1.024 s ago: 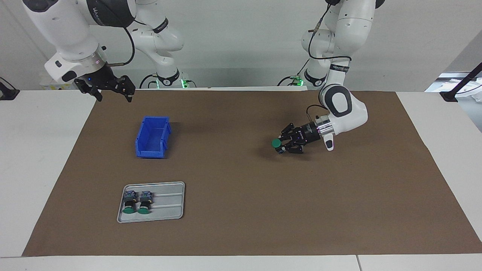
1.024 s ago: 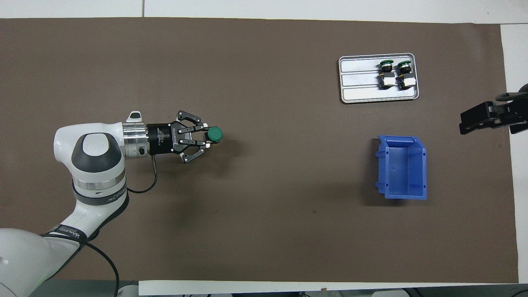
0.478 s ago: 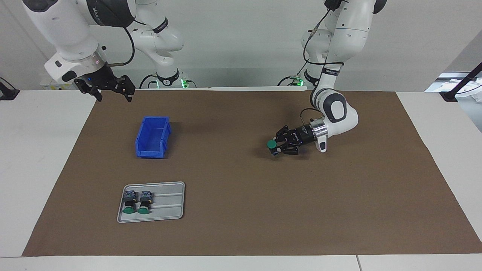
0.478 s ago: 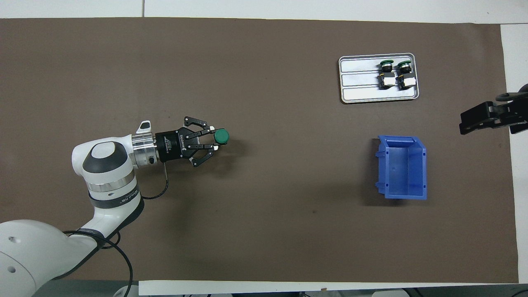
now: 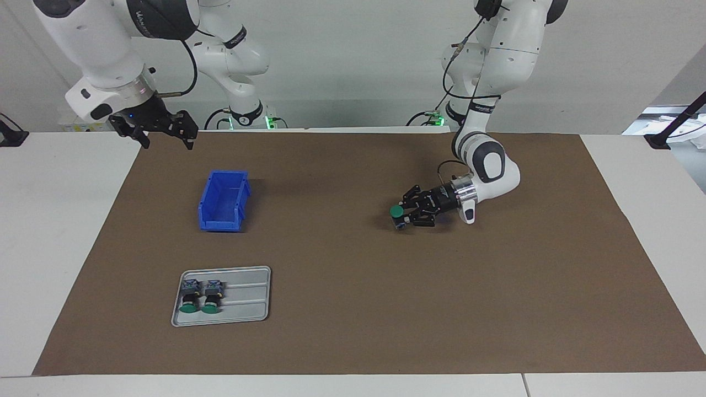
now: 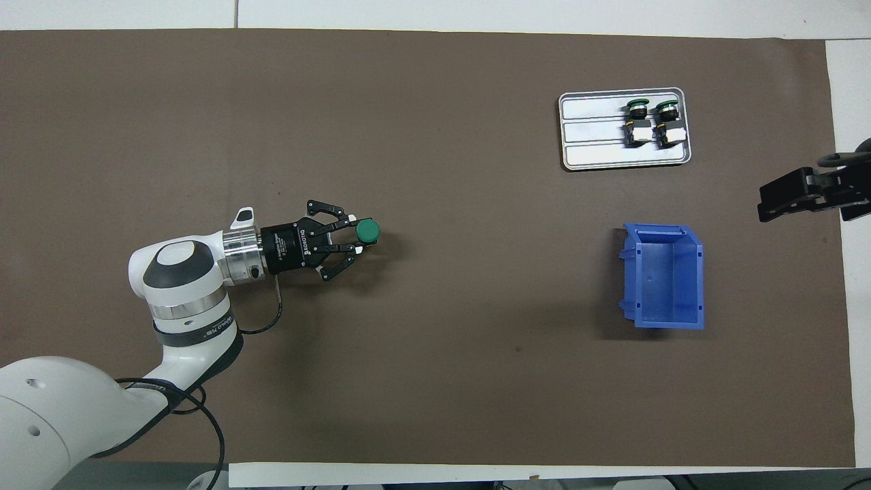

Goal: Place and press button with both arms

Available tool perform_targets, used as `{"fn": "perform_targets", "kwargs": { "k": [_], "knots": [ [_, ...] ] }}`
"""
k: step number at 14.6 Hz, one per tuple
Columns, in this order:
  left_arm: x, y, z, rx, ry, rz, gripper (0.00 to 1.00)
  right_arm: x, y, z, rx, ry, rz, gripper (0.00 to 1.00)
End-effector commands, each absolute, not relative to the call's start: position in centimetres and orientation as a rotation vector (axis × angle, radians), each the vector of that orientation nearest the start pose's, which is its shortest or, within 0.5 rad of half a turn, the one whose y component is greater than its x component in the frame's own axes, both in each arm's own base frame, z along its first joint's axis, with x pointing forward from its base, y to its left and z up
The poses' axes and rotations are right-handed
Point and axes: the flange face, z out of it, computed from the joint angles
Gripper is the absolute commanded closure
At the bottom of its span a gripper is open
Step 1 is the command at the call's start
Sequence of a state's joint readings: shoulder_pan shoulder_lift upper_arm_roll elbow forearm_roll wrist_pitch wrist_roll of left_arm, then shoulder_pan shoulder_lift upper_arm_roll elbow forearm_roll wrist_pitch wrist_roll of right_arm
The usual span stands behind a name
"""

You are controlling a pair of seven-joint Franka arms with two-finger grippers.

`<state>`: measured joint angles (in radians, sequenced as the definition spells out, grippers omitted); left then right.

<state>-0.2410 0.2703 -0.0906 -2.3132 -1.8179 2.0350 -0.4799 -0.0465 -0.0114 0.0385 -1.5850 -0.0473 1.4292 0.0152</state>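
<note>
My left gripper (image 5: 402, 216) is shut on a button (image 5: 396, 211) with a round green cap, held upright with the cap on top, low over the brown mat near the table's middle. In the overhead view the gripper (image 6: 355, 239) points toward the right arm's end, with the button (image 6: 368, 231) at its tips. I cannot tell whether the button touches the mat. Two like buttons (image 5: 188, 298) (image 5: 209, 298) lie side by side in a grey tray (image 5: 248, 309). My right gripper (image 5: 167, 139) is open and empty, up in the air over the mat's side edge, about midway along it, waiting.
A blue open bin (image 5: 220, 225) stands on the mat at the right arm's end, nearer to the robots than the tray; it also shows in the overhead view (image 6: 663, 323), as does the tray (image 6: 592, 146). A brown mat (image 5: 353, 309) covers the table.
My left gripper has carried the button toward the right arm's end and lower toward the mat. The right arm has not moved.
</note>
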Motion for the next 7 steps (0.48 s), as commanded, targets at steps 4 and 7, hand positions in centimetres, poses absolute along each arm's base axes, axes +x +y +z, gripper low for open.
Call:
{"fn": "perform_targets", "kwargs": {
  "k": [4, 7],
  "knots": [
    [46.49, -21.26, 23.06, 1.273, 1.409, -0.944, 0.81, 52.86, -1.15, 61.31, -3.18, 0.017, 0.223, 0.01],
    [46.51, -21.29, 22.9, 1.262, 1.401, -0.936, 0.81, 52.86, -1.23, 61.31, -3.18, 0.019, 0.223, 0.01]
  ]
}}
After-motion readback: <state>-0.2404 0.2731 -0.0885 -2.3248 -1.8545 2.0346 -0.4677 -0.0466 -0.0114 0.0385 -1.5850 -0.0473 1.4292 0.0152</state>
